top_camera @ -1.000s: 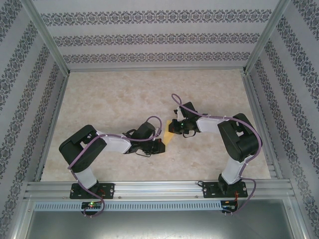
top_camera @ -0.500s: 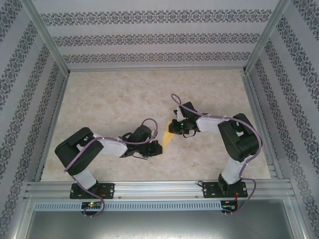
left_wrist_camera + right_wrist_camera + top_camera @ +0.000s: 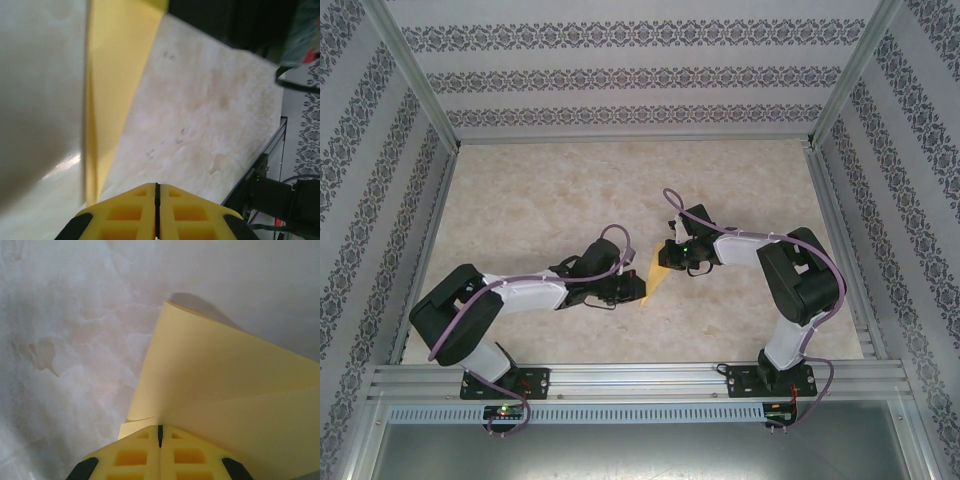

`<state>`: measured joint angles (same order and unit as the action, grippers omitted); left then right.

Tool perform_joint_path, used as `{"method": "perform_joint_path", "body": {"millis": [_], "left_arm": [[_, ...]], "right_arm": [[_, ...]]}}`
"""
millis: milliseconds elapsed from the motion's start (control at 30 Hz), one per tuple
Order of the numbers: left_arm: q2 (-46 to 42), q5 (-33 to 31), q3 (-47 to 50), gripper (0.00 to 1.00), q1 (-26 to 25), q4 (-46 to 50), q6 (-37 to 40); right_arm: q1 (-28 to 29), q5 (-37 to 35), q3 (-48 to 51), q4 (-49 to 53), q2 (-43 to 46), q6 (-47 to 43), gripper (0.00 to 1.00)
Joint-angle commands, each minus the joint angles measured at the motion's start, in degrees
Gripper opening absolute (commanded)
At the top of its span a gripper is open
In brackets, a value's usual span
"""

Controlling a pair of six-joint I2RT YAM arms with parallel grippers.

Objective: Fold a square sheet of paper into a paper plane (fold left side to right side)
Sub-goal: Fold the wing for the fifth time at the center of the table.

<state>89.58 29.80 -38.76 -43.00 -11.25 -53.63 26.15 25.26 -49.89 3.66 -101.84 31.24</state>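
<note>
Both my left gripper (image 3: 638, 290) and right gripper (image 3: 667, 258) meet at the yellow paper (image 3: 655, 275) from above, mid-fold. Left wrist: jaws slightly open, paper beside them, hold unclear. Right wrist: jaws pinch the paper's corner. Next, I'd press the crease flat.

The desk (image 3: 540, 200) has a pale beige, marbled top with cloudy darker patches. In the left wrist view a few small dark specks (image 3: 172, 142) dot its surface. Behind the desk's far edge rises a back wall (image 3: 640, 75), papered in white with horizontal bands of dark ornament. The left wall (image 3: 370, 200) and right wall (image 3: 910, 200) flank the desk and carry the same banded pattern. Two slanted aluminium posts (image 3: 410, 75) stand at the desk's far corners. Along its near edge runs a ribbed aluminium rail (image 3: 640, 380), just below it a perforated strip (image 3: 620, 412), and below that a plain grey panel (image 3: 640, 450).
</note>
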Motion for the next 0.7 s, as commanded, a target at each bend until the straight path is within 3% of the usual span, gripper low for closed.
{"method": "perform_joint_path", "body": {"millis": [0, 200, 500, 667], "left_arm": [[3.7, 2.1, -2.1, 0.11, 0.6, 0.1, 2.1], [9.0, 3.5, -2.2, 0.1, 0.6, -3.1, 1.6], [9.2, 2.1, 2.6, 0.09, 0.4, -3.7, 0.9], [6.0, 1.7, 3.9, 0.13, 0.2, -4.1, 1.6]], "right_arm": [[0.7, -2.7, 0.2, 3.3, -1.2, -1.1, 0.0], [0.8, -2.6, 0.3, 3.1, -0.8, -1.2, 0.0], [0.5, -3.2, -1.1, 2.9, 3.9, -2.3, 0.0], [-0.4, -9.6, -3.0, 7.4, 12.1, -3.5, 0.16]]}}
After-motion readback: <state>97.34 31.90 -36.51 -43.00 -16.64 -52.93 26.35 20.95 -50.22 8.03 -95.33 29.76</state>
